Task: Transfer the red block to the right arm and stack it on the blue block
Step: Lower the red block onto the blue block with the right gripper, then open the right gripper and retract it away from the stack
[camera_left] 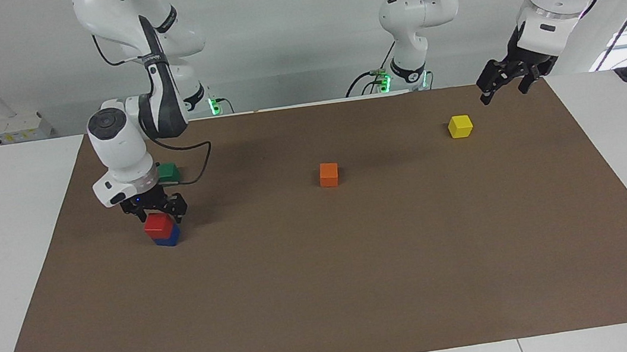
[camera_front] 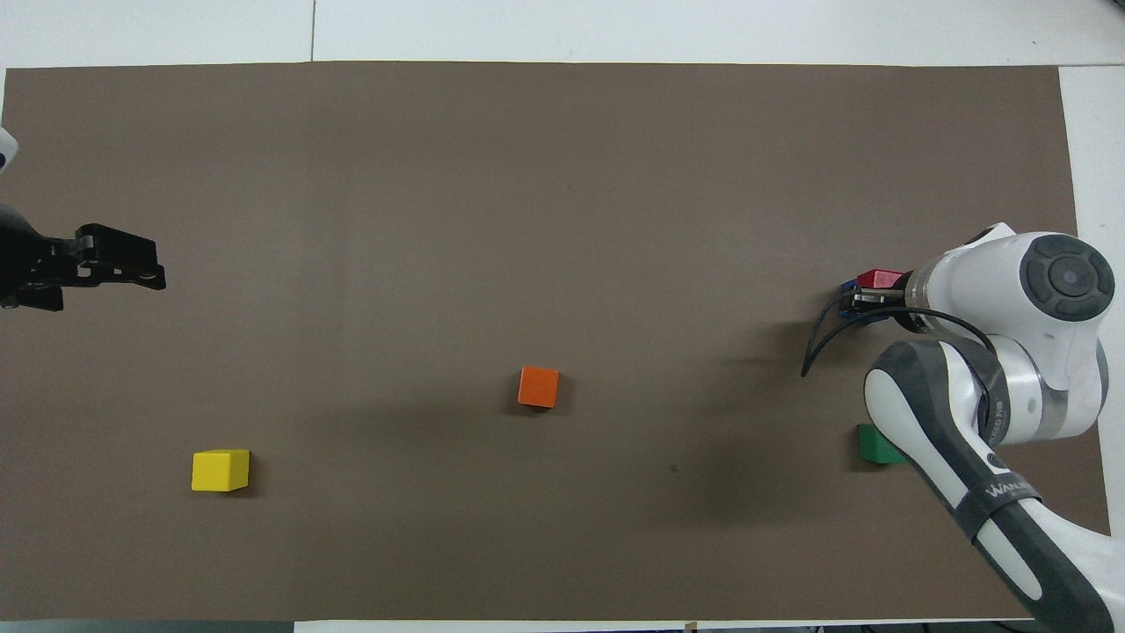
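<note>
Small, rigid, light by the look: red block (camera_left: pixel 158 223) best pinched on 2 flat side faces, smooth enough to slip if nudged. Sits on blue block (camera_left: pixel 168 237), toward the right arm's end, just farther out than green cube (camera_left: pixel 168 171). Right gripper (camera_left: pixel 155 208) right above it, fingers around its upper sides; clamped or released, cannot tell. Left gripper (camera_left: pixel 496 83) waits, fingers apart, over the mat edge near yellow cube (camera_left: pixel 460 126).

Red block (camera_left: pixel 158 223): small cube, upright, stacked on blue block (camera_left: pixel 168 238), near the mat edge at the right arm's end.
</note>
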Controlling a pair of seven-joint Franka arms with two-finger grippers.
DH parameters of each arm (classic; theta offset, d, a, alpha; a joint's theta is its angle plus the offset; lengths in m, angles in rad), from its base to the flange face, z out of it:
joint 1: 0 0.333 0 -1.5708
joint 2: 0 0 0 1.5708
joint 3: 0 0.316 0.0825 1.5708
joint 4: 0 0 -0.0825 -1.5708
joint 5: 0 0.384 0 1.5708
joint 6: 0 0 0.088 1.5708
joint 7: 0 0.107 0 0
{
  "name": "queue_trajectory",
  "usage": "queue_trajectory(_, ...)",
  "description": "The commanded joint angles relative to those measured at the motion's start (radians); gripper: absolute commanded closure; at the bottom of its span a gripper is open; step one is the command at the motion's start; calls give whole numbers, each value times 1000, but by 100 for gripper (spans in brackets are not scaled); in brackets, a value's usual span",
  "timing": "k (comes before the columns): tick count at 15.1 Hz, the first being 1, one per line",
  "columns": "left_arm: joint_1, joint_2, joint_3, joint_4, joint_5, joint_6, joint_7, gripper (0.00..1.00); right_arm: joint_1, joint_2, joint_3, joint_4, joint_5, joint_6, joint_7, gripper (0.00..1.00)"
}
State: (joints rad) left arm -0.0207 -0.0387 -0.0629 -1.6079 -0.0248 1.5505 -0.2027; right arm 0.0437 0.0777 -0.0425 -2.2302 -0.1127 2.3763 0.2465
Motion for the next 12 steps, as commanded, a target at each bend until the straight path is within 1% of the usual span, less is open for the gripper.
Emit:
queue_trajectory(1,7,-24,-2,-24,-9,-7,-6,0,-7,-12,13,24,-13,-17,36,0)
queue_trajectory(3,7,-24,-2,-24,-9,-7,-6,0,-7,-12,13,87,-15,-95,25,0)
queue_trajectory(7,5,-24,-2,-24,-9,-7,-6,0,-7,-18,30,281,-10,-311,-30,0)
queue_trajectory(8,7,-24,-2,-24,-9,-7,-6,0,-8,-18,41,331,2,-366,-35,0)
queue_trajectory(10,5,-24,-2,-24,-9,-7,-6,0,-13,-21,41,423,79,-463,-39,0)
queue_trajectory(12,5,-24,-2,-24,-9,-7,-6,0,-19,-30,41,484,108,-532,-71,0)
